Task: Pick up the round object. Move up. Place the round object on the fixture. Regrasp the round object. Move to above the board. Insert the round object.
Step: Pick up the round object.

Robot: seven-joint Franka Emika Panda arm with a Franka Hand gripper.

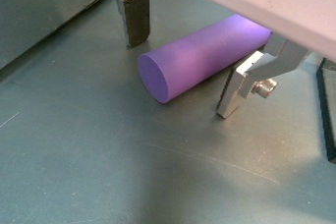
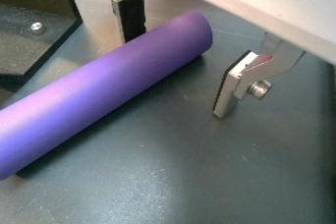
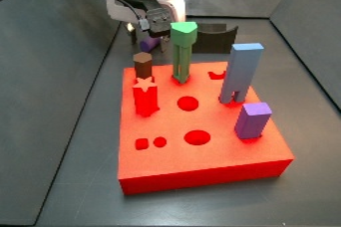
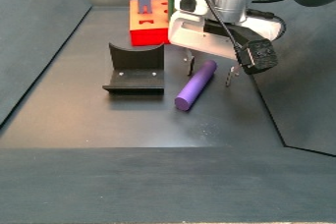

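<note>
The red board [image 3: 200, 121], carrying its standing blocks, sits well apart from the action, and the fixture [image 4: 134, 69] stands empty on the grey surface [image 4: 118, 169] beside the work. The step in hand looks like the first pick. To do it well, the tool [image 1: 184, 57] should come straight down until its pads sit level with the widest part of the purple cylinder [image 4: 196, 84], then close squarely across it, so the round side cannot roll or squirt out.

The cylinder lies flat on the surface, just beside the fixture. In both wrist views it runs between the two fingers [image 2: 129, 14], which stand spread on either side with a clear gap; the tool is open and holds nothing.
</note>
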